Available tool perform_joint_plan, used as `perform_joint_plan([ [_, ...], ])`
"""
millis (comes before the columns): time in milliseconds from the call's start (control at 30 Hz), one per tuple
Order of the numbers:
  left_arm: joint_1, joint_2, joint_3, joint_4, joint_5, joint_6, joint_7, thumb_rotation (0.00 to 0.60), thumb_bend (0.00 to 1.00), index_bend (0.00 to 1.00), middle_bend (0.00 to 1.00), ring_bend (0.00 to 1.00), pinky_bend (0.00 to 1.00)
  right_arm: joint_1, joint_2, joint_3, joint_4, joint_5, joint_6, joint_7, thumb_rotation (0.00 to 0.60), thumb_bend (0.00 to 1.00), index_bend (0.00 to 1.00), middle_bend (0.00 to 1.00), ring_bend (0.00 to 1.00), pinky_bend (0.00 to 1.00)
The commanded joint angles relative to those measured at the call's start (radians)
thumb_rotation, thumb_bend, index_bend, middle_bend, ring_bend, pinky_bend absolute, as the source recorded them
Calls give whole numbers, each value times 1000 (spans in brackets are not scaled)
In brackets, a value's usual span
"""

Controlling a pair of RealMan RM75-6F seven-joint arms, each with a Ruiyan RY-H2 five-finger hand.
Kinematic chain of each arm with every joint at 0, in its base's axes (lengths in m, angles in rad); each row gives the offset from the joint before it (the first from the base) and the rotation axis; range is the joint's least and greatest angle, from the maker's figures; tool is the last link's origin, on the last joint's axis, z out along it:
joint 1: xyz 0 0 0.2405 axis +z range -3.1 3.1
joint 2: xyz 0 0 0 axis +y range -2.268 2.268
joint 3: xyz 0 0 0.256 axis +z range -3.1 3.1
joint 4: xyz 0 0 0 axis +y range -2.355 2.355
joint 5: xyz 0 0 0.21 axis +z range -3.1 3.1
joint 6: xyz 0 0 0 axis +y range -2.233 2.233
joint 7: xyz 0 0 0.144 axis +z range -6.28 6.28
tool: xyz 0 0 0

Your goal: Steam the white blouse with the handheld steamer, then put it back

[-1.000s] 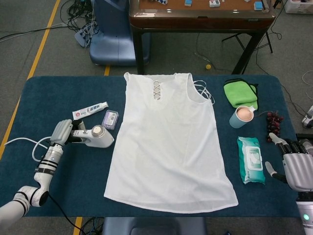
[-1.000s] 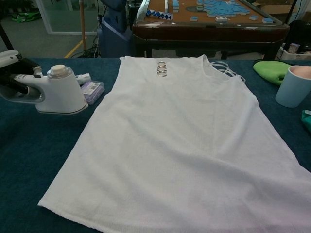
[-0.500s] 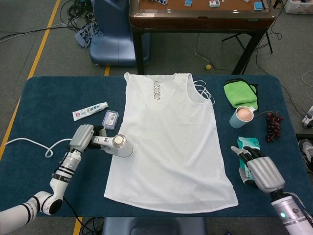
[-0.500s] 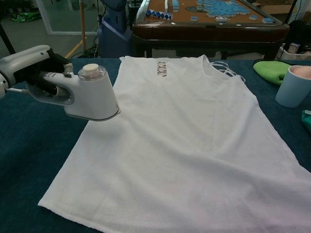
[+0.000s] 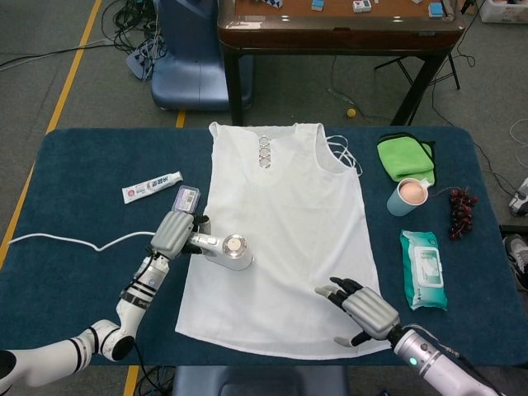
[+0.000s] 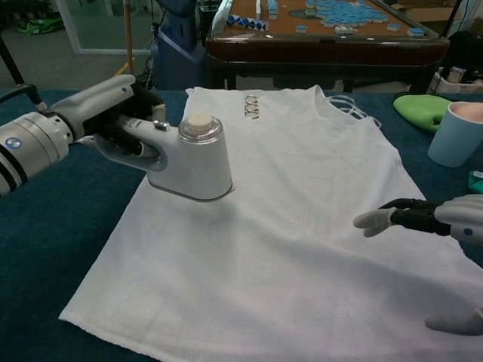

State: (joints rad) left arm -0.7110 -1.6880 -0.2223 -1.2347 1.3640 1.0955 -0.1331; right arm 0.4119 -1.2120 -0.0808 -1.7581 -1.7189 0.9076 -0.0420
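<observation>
The white blouse (image 5: 285, 239) (image 6: 287, 211) lies flat on the blue table, neckline at the far side. My left hand (image 5: 175, 233) (image 6: 113, 113) grips the handle of the white handheld steamer (image 5: 231, 250) (image 6: 192, 158), which hovers over the blouse's left edge. A white cord (image 5: 66, 242) trails left from it. My right hand (image 5: 360, 308) (image 6: 430, 219) is over the blouse's lower right part, fingers spread, holding nothing.
A toothpaste tube (image 5: 152, 186) and a small purple box (image 5: 186, 200) lie left of the blouse. On the right are a green cloth (image 5: 405, 156), a cup (image 5: 409, 196) (image 6: 457, 133), grapes (image 5: 462, 211) and a wipes pack (image 5: 423, 269). A wooden table (image 5: 338, 33) stands beyond.
My left hand has carried the steamer rightwards from the bare table onto the blouse's left edge. My right hand has swung in from the table's right edge to over the blouse's lower right.
</observation>
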Motion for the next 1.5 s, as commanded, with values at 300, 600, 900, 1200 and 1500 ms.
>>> perform_joint_plan([
  [300, -42, -97, 10, 84, 7, -23, 34, 600, 246, 791, 704, 608, 579, 27, -147, -9, 151, -12, 37, 48, 475, 193, 9, 92, 2, 34],
  [600, -51, -131, 15, 127, 4, -34, 28, 600, 246, 791, 704, 607, 580, 50, -215, -7, 227, 26, 29, 93, 476, 589, 0, 0, 0, 0],
  [900, -54, -153, 10, 161, -2, -37, 15, 600, 246, 791, 704, 606, 579, 62, -234, -31, 246, 47, 9, 76, 475, 748, 0, 0, 0, 0],
  [1200, -57, -199, 49, 212, 62, 1, -21, 600, 246, 791, 705, 601, 579, 68, -236, -53, 240, 61, -1, 52, 475, 748, 0, 0, 0, 0],
  [1500, -82, -257, 56, 297, 92, 3, -43, 600, 246, 791, 705, 599, 580, 71, -234, -64, 229, 74, 2, 41, 475, 748, 0, 0, 0, 0],
])
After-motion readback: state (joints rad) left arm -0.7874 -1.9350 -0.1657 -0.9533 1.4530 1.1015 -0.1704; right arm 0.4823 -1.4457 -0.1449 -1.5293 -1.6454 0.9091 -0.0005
